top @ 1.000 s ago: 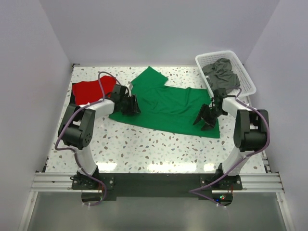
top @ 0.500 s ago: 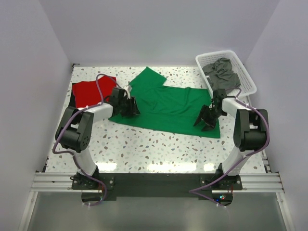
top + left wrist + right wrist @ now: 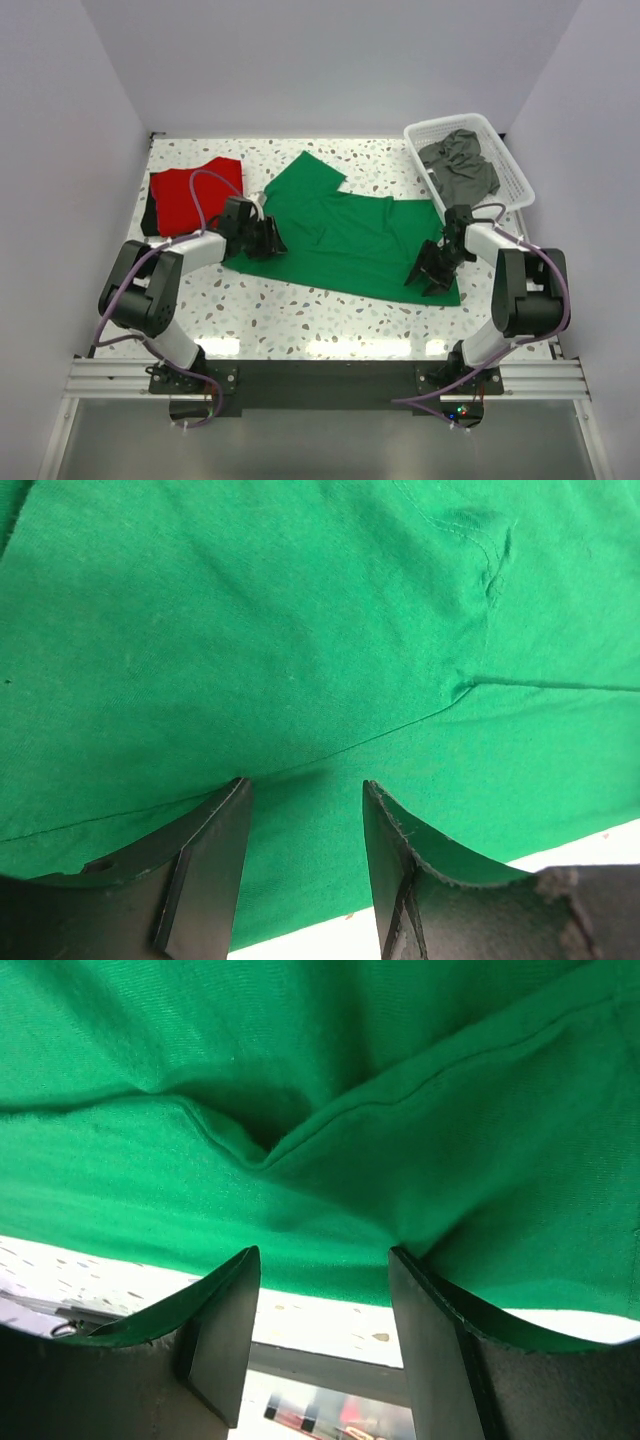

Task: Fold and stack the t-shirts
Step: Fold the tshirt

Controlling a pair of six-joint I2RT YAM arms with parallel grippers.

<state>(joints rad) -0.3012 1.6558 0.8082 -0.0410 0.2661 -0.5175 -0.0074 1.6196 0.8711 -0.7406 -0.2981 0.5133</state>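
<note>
My left hand [image 3: 268,238]: fingers part-spread, tips on green t-shirt [image 3: 350,230], left edge, nothing clamped. My right hand [image 3: 428,275]: likewise, near-right corner. Shirt spread mid-tabletop [image 3: 300,310]. Red t-shirt [image 3: 190,190] far left; grey t-shirt [image 3: 460,165] in basket [image 3: 520,182].

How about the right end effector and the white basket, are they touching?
Apart. The top view shows green t-shirt cloth lying between the right end effector and the white basket.

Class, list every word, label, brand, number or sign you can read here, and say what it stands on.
None: there is no readable text anywhere.
The green t-shirt, the red t-shirt, the dark grey t-shirt and the white basket are plain, and no tag shows in either wrist view.
</note>
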